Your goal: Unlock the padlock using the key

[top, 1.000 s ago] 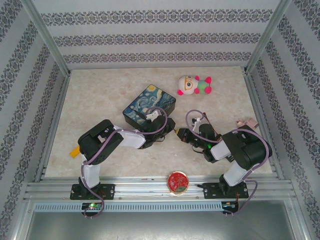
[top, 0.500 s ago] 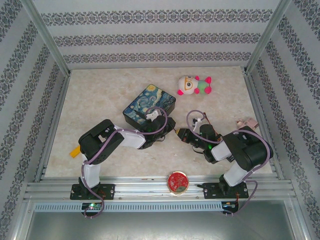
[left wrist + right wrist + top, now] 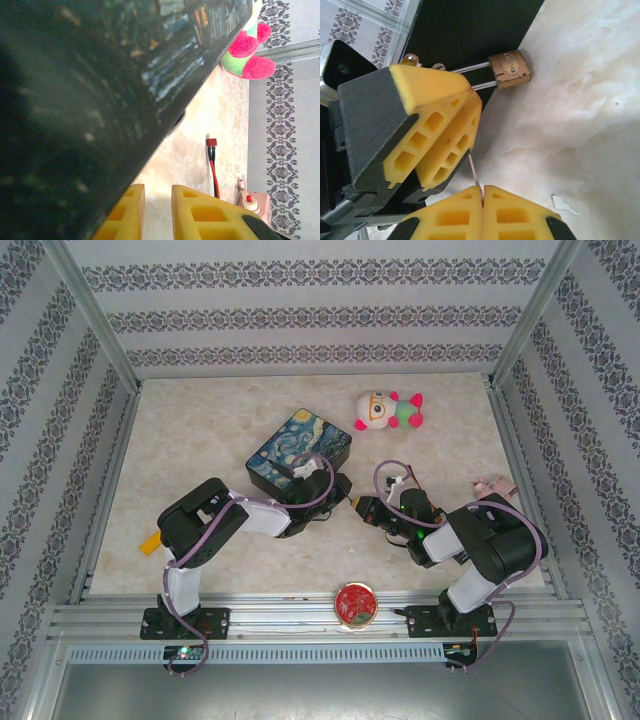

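Fingers of the right gripper [image 3: 481, 190] are pinched together on the key [image 3: 474, 171]. The padlock [image 3: 510, 69], at one o'clock from it beside the tin [image 3: 470, 30], is not held in the left gripper [image 3: 473, 95].

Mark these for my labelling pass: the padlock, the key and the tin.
padlock [image 3: 510, 68], right wrist view, on its brass body.
key [image 3: 474, 172], right wrist view, on its thin blade.
tin [image 3: 298, 445], top external view, on its painted lid.

The left gripper [image 3: 158, 200] is holding its two yellow fingers [image 3: 200, 212] narrowly apart, just beside a dark tin [image 3: 90, 100]. A plush toy [image 3: 247, 55] and a red-tipped cable [image 3: 212, 160] are lying on the table [image 3: 185, 145] beyond.
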Tool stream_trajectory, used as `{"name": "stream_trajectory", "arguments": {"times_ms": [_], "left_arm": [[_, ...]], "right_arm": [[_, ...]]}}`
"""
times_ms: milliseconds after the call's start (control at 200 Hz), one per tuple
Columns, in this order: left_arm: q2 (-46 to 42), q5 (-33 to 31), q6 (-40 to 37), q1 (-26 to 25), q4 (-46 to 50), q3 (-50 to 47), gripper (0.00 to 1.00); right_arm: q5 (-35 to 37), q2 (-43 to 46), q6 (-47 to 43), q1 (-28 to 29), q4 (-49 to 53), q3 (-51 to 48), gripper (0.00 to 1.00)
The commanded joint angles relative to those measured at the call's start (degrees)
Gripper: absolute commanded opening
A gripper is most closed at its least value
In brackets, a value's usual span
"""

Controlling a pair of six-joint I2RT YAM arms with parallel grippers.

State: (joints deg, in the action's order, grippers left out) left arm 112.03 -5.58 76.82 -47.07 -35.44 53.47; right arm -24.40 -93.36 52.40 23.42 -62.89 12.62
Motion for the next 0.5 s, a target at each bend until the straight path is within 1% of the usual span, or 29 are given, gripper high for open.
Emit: {"name": "stream_trajectory", "arguments": {"times_ms": [0, 15, 55, 80, 100, 185, 315, 390, 495], "left_arm": [[2.6, 2.5, 3.2, 0.7, 0.2, -1.7, 0.28], [2.6, 2.5, 3.1, 0.7, 0.2, -1.7, 0.31], [2.5, 2.3, 2.6, 0.7, 0.9, -1.4, 0.46], [2.4, 2.0, 2.2, 0.7, 2.1, -1.0, 0.51], [2.4, 1.8, 1.7, 0.7, 3.4, -0.5, 0.53], [1.7, -0.2, -0.7, 0.5, 9.3, 1.8, 0.54], [-0.2, -6.4, -1.5, 0.6, 15.9, 2.8, 0.54], [-1.5, -9.4, -3.3, 1.1, 18.6, 3.0, 0.55], [-2.9, -11.7, -6.2, 2.4, 22.0, 3.3, 0.56]], "right_arm": [[2.2, 0.1, 0.5, 0.3, -2.8, -0.6, 0.00], [2.3, 0.2, 0.5, 0.2, -2.7, -0.7, 0.00], [2.6, 0.6, 0.6, -0.2, -2.5, -1.1, 0.00], [2.7, 0.9, 0.5, -0.5, -2.3, -1.3, 0.00], [2.8, 1.1, 0.5, -0.8, -2.0, -1.5, 0.00], [1.8, 2.6, 0.8, -2.8, 0.7, -1.8, 0.00], [-0.2, 5.2, 0.9, -5.5, 3.4, -2.3, 0.00], [-0.6, 7.0, 0.4, -6.1, 7.3, -1.7, 0.00], [-0.8, 9.3, -1.0, -6.3, 12.9, -0.3, 0.00]]}}
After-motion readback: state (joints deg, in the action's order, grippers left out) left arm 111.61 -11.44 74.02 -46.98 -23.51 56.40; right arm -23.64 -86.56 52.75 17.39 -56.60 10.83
